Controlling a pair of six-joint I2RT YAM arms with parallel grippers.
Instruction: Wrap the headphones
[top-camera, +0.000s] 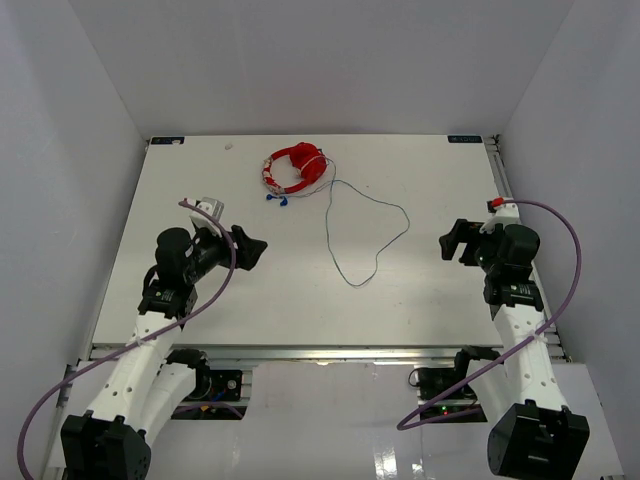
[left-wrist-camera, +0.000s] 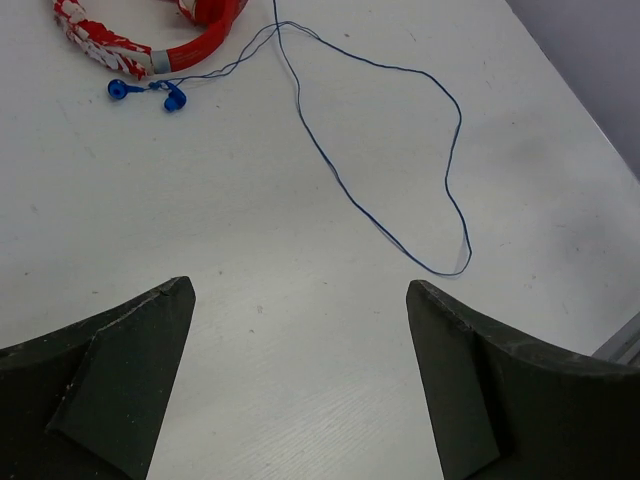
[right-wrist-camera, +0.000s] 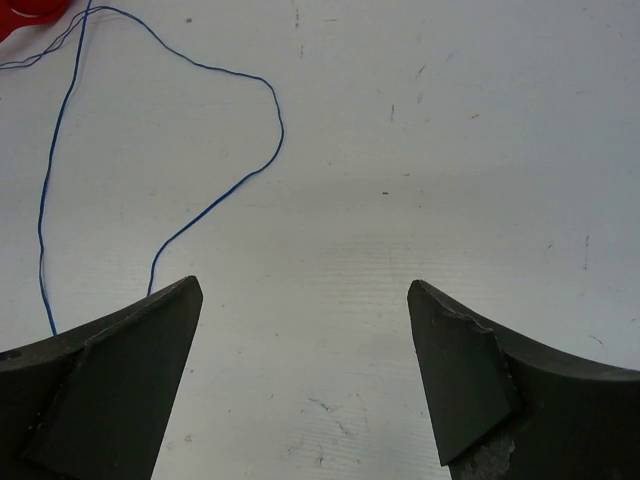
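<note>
The red headphones (top-camera: 295, 166) lie at the back middle of the white table (top-camera: 200, 300), with their red-and-white headband (left-wrist-camera: 100, 42) showing in the left wrist view. The thin grey-blue cable (top-camera: 368, 238) runs from them in a wide loose loop toward the table's middle; it also shows in the left wrist view (left-wrist-camera: 400, 235) and the right wrist view (right-wrist-camera: 215, 195). Small blue ends (left-wrist-camera: 170, 97) lie just in front of the headband. My left gripper (top-camera: 252, 248) is open and empty, left of the loop. My right gripper (top-camera: 450, 240) is open and empty, right of the loop.
White walls enclose the table on the left, back and right. Thick purple robot cables (top-camera: 565, 250) hang along both arms. The table's metal front rail (top-camera: 320, 352) runs between the arm bases.
</note>
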